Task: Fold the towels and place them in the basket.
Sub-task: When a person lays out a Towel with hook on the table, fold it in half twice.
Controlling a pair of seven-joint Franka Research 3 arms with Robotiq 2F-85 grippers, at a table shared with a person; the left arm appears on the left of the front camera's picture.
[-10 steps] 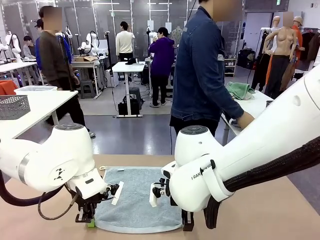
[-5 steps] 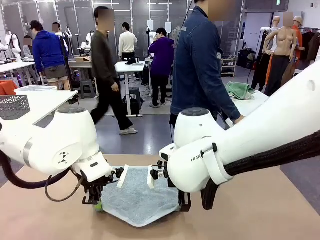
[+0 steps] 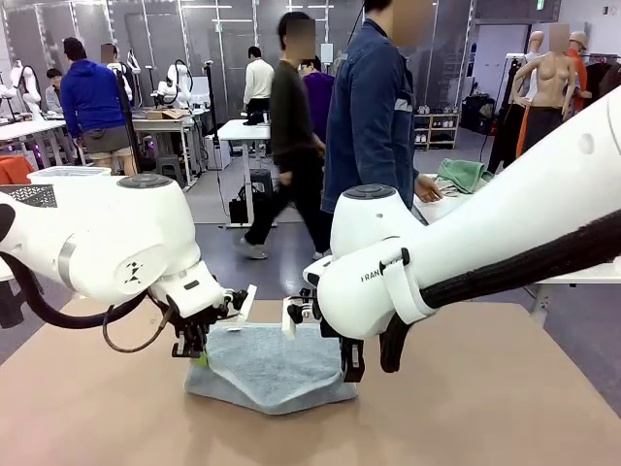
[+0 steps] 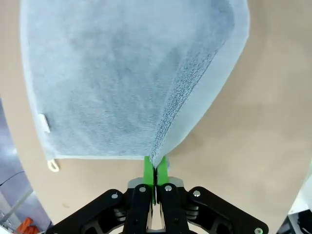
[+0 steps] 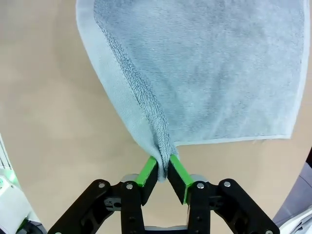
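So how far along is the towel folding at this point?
Done: nothing finished; the blue-grey towel is not yet folded. In hand: the left gripper and right gripper are each shut on a near corner, raised off the table while the far edge lies flat, the start of a first fold. Left: finishing the fold, moving it to the basket on the side table, and the green towel beside the person.

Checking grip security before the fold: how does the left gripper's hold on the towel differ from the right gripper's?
The left gripper's pads press flat together on a thin towel corner; the right gripper's pads splay in a V around a thicker bunch. Cloth at the left gripper forms one sharp crease, at the right gripper a rolled fold. Both are shut on lifted corners of one towel.
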